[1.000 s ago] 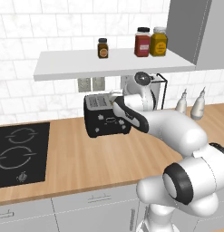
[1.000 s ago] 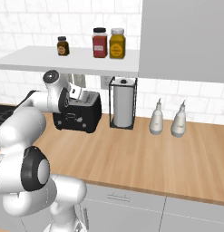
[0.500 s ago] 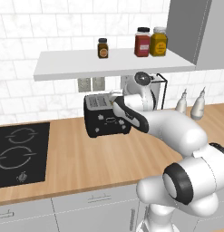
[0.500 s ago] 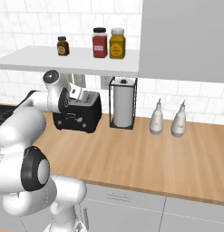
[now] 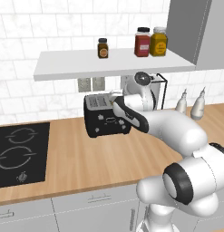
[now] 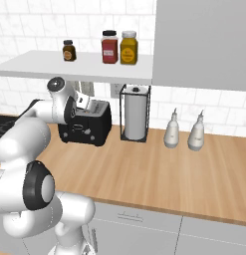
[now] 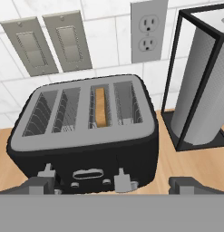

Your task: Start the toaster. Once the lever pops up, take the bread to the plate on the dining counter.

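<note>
A white-tiled kitchen wall backs a light-wood bench [image 5: 86,158], and reading from the left there is a black hob [image 5: 18,154] set into the wood, then the toaster [image 5: 105,117] standing far back against the wall under a white shelf [image 5: 109,63] that carries three jars. In the hand view the toaster's top has four slots, and the bread [image 7: 100,107] sits sunk on edge in the third slot from the left, only its tan upper edge showing. Two levers stick out of the near front face; the right-hand one [image 7: 122,179] looks like the one serving the bread's side, though that is a guess. The gripper [image 7: 111,185] hovers just in front of that face with its jaws spread wide, holding nothing. Right of the toaster stands a paper-towel roll in a black wire frame [image 7: 199,81], then two pale bottles [image 6: 184,132]. The slice should be light, stiff and crumbly; pinch its top edge across the thin faces, gently.
</note>
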Robot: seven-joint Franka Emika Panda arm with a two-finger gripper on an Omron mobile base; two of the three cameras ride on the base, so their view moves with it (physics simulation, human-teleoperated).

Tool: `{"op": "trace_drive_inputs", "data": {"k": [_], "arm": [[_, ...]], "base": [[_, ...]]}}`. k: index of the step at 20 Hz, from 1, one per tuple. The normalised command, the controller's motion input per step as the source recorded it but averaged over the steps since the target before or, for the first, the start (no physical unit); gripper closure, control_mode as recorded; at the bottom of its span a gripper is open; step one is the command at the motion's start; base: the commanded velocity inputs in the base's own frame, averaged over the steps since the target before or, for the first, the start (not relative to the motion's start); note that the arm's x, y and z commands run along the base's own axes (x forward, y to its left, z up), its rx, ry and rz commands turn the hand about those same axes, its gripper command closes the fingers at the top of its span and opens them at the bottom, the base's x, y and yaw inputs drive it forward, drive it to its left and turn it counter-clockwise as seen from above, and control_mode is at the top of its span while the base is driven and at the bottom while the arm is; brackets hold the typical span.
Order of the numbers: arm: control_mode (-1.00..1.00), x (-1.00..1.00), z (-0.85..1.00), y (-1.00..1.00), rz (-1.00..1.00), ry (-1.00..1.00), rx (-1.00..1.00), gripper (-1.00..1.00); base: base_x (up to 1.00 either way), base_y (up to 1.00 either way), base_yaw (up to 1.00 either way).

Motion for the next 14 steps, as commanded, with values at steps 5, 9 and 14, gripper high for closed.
{"op": "trace_drive_inputs", "data": {"k": [5, 9, 14], "arm": [[-1.00, 0.00, 0.00, 0.00, 0.00, 0.00, 0.00, -1.00], [-1.00, 0.00, 0.00, 0.00, 0.00, 0.00, 0.00, -1.00], [-1.00, 0.00, 0.00, 0.00, 0.00, 0.00, 0.00, -1.00]], "base": [[0.00, 0.00, 0.00], [0.00, 0.00, 0.00], [0.00, 0.00, 0.00]]}}
